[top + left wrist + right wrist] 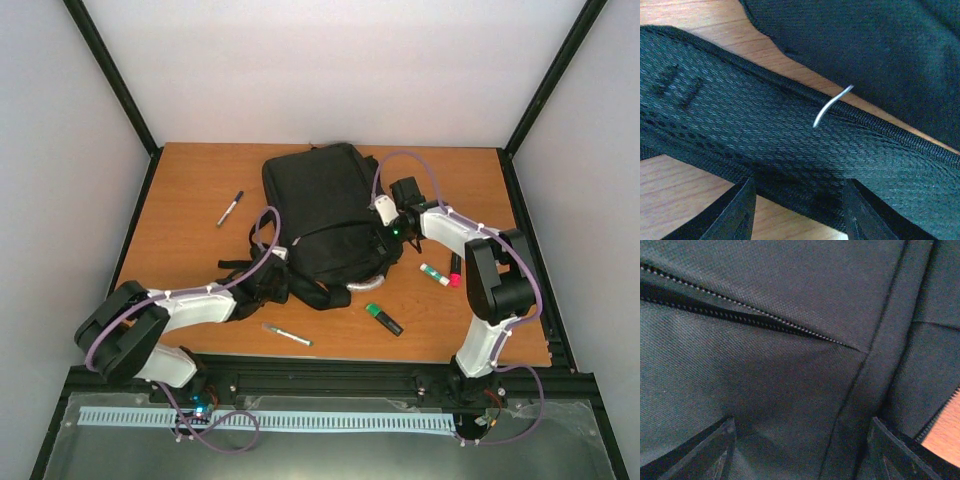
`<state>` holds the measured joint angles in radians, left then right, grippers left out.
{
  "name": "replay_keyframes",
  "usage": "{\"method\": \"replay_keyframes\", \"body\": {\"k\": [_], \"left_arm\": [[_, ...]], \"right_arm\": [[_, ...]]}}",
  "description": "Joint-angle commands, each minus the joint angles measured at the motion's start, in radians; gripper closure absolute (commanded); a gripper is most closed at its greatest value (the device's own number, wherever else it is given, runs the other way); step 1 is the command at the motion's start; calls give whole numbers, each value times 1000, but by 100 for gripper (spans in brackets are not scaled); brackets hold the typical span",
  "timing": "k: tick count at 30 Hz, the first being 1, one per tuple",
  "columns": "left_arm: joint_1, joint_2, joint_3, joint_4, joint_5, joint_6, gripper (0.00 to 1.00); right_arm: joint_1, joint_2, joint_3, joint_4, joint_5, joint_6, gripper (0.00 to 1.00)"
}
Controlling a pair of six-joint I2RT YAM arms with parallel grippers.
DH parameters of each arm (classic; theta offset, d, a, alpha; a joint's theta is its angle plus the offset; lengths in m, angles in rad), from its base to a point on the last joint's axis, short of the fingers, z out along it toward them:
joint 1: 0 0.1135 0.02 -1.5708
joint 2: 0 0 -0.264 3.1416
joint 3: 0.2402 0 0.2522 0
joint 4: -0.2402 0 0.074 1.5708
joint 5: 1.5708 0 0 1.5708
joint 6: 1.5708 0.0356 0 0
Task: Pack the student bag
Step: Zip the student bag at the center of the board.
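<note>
Backpack work on a wooden tabletop [200,180], watched from behind two white robot arms. The student bag [320,215], large and black, lies flat between the two pincers, with its long axis running away from the arm bases toward the far wall.

The left pincer [799,186] sits at the bag's near corner, so the bag's body lies to its right and beyond it. A padded shoulder strap [765,135] runs crosswise between its jaws, and a thin grey curved wire [832,105] stands up from the strap just beyond. The jaws stand partly apart; I cannot tell whether they pinch the strap.

The right pincer [802,426] rests against the bag's opposite side, with the body to its left. Black fabric fills the gap between its widely spread jaws, and a partly open zip [740,317] runs just beyond them. I cannot tell whether it grips the fabric.

Both pincers are at the bag, neither clearly nearer. A white pen [287,335] lies near the left pincer, back toward its base. A green highlighter [383,319], a white marker [435,274] and a red pen [455,270] lie behind the right pincer. A black marker [230,208] lies well beyond the left one.

Pale walls and black frame posts enclose the tabletop.
</note>
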<state>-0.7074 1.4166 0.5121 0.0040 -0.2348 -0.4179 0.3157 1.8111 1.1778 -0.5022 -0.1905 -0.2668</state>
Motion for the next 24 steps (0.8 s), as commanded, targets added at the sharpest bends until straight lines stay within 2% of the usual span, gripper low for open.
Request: {"method": "replay_keyframes", "body": {"k": [1, 4, 11, 12, 13, 15, 21, 24], "left_arm": [[3, -88, -61, 104, 18, 31, 51], [3, -169, -93, 115, 12, 26, 51], [3, -285, -142, 124, 107, 55, 51], [3, -280, -134, 115, 98, 60, 49], [3, -269, -116, 94, 84, 65, 43], [3, -228, -71, 64, 52, 76, 41], [3, -101, -13, 83, 6, 123, 48], [3, -52, 3, 128, 33, 146, 53]], "right_arm": [[-9, -45, -18, 17, 119, -19, 27], [-9, -132, -48, 21, 63, -27, 27], [-8, -274, -97, -4, -152, -52, 26], [-8, -285, -98, -7, -185, -50, 26], [-8, -294, -100, -11, -208, -50, 26], [-6, -306, -105, -13, -244, -53, 26], [-7, -326, -115, -17, -290, -56, 27], [-6, -324, -118, -20, -297, -59, 27]]}}
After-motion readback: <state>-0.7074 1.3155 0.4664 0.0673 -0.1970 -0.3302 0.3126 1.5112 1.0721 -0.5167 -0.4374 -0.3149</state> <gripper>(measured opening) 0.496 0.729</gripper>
